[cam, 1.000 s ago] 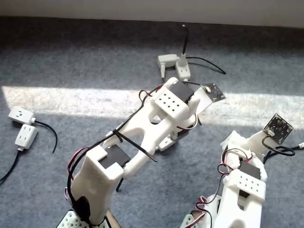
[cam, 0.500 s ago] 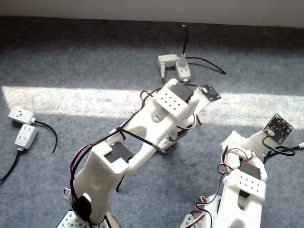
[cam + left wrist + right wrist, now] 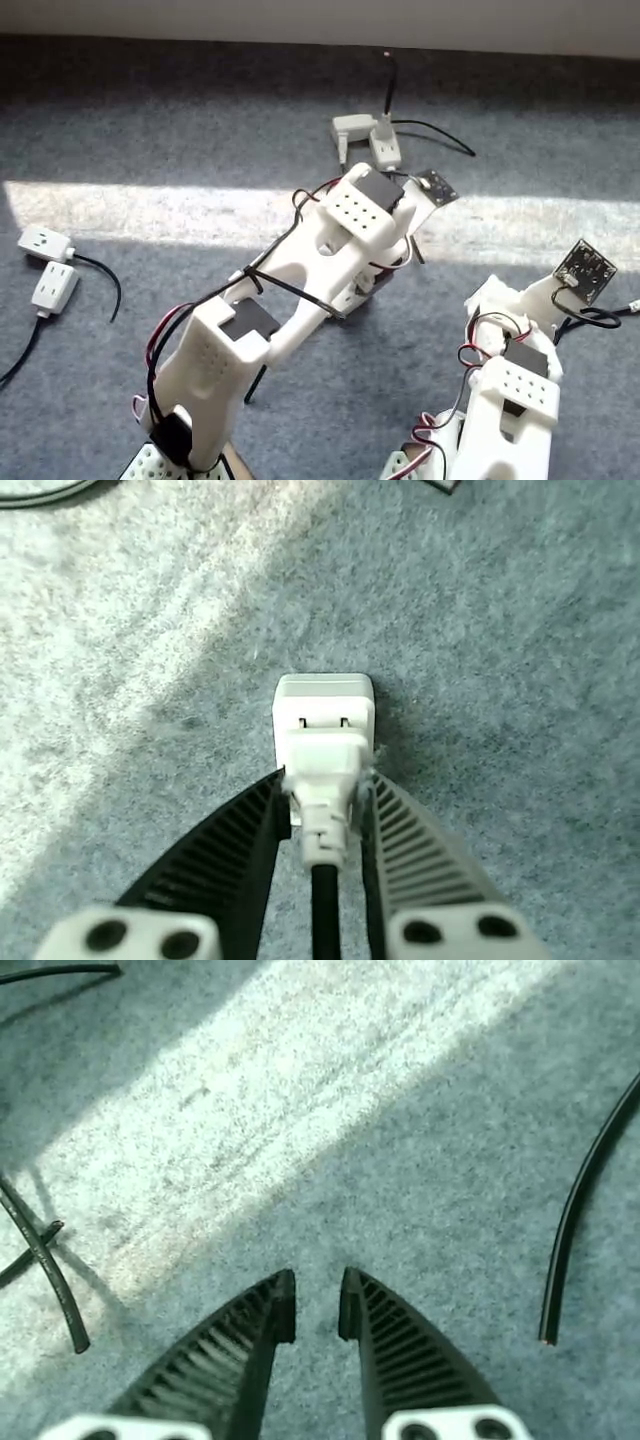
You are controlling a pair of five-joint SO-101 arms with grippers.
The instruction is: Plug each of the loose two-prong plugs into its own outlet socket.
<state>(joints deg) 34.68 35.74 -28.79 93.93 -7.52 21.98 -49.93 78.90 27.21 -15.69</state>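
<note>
The prongs of the two-prong plug are hidden where it meets the outlet socket on the carpet; you cannot tell their depth. The left pincer pinches the plug's sides. The plug's long axis lies in line with the pincer, nose toward the socket, with its cord trailing back. The right pincer is slightly spread and holds nothing.

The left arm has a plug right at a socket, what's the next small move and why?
Probably push the plug straight on into the socket. The left gripper is shut on the plug, which is lined up with the socket face, yet both prongs seem to show between them, so it looks not fully seated.
</note>
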